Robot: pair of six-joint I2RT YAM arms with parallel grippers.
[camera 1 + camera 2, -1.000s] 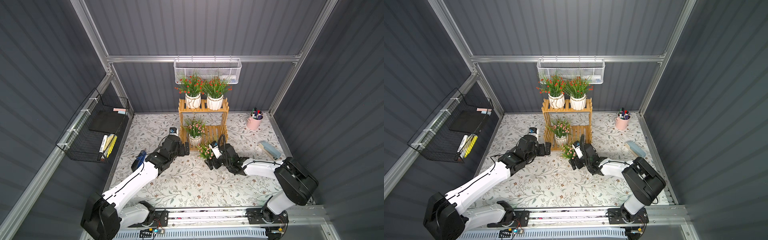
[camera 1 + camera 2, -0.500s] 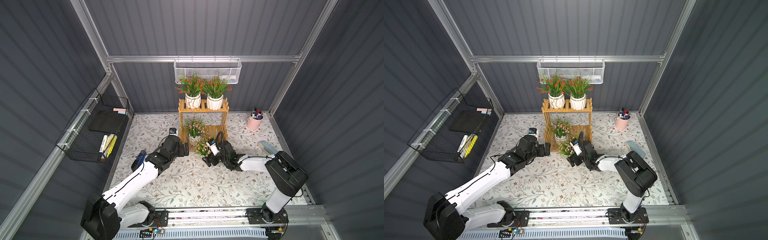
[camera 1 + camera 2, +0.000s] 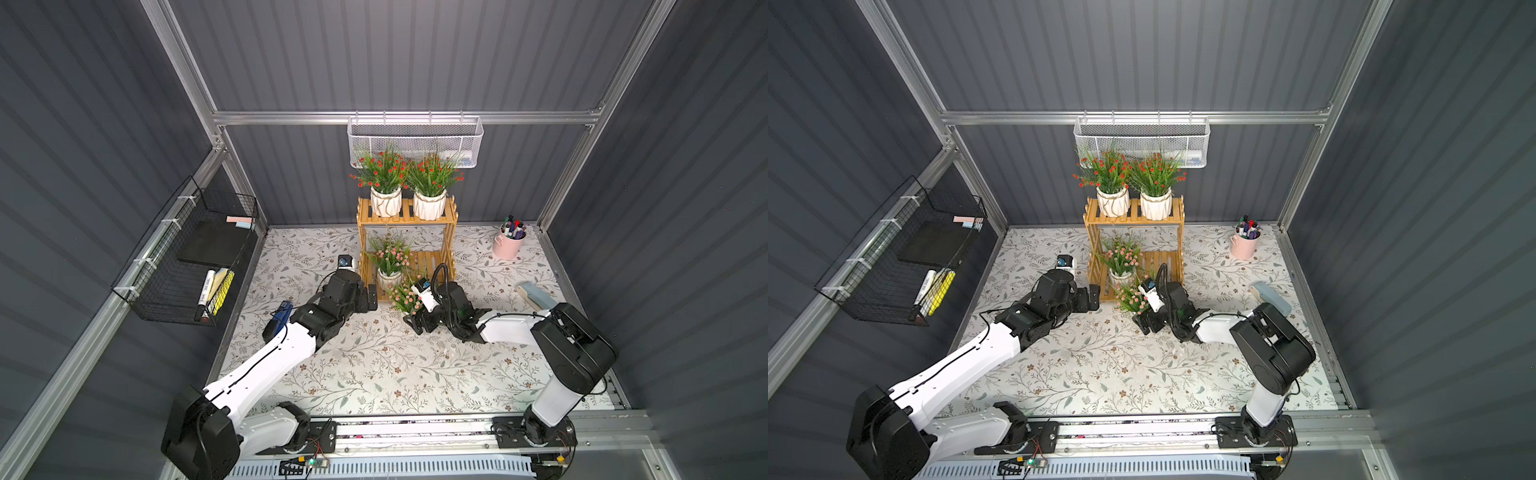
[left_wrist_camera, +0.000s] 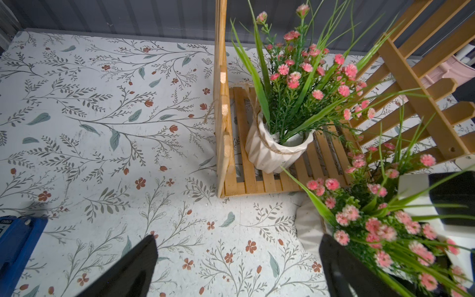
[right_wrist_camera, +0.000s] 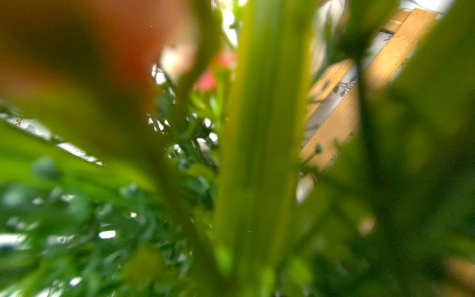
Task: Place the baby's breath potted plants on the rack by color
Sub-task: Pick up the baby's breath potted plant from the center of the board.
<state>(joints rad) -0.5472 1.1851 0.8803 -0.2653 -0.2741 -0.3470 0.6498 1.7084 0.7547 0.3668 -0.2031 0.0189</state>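
Step in hand, by judgement: seating the last pot.

Two red baby's breath plants [image 3: 384, 176] [image 3: 432, 176] side by side on top tier of wooden rack [image 3: 450, 232]. First pink plant [image 3: 390, 255] upright on left half of lower tier.

Second pink plant [image 3: 405, 296] just off near edge of that tier. Seemingly held at the pot by right gripper [image 3: 415, 323], fingers narrow; contact mostly buried in foliage. Right wrist view mostly blurred leaves. Touching counter or not: cannot tell.

Left gripper [image 3: 371, 296] low by rack's near left corner, fingers [image 4: 133, 267] wide, empty.

Next move likely calls for a lift over the near slat edge, then an upright set-down on the bare right half without knocking the neighbour.

Counter [image 3: 374, 365]: flat, floral print.

Room: dark grey ribbed walls. White mesh basket [image 3: 415, 141] on far wall, black wire basket [image 3: 195, 257] on left wall, pink cup of pens [image 3: 509, 245] far right.
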